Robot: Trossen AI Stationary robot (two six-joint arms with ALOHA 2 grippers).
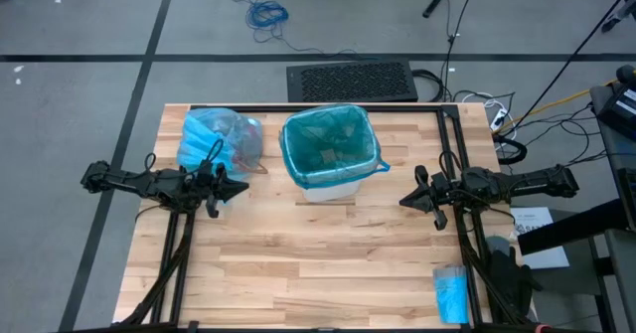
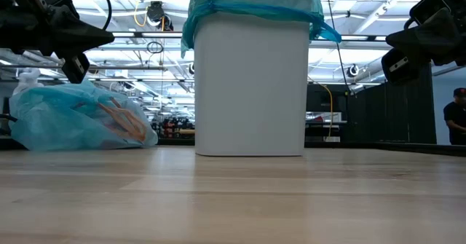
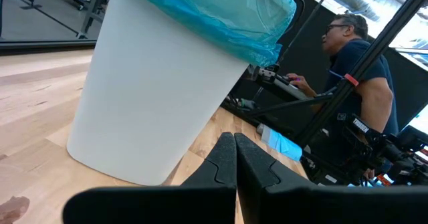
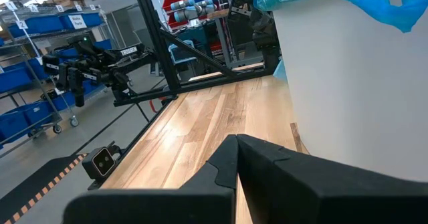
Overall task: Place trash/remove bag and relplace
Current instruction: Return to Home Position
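A white plastic bin (image 1: pixel 333 188) with teal liner (image 1: pixel 328 144) stands at the desk (image 1: pixel 298 263) back, filled sky-blue plastic bag (image 1: pixel 214 139) beside it; left jaws and right jaws closed.

wooden table (image 1: pixel 298 263) carries white bin (image 2: pixel 251 84), filled bag (image 1: pixel 219 139), blue roll (image 1: pixel 450 293).

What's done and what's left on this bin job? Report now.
Done: the old bag, scraps inside, lies on the table left of the bin; a new liner is folded over the bin's rim. In hand: nothing; left claw and right claw are shut, empty, out to either side. Left: apparently nothing but parking the arms.
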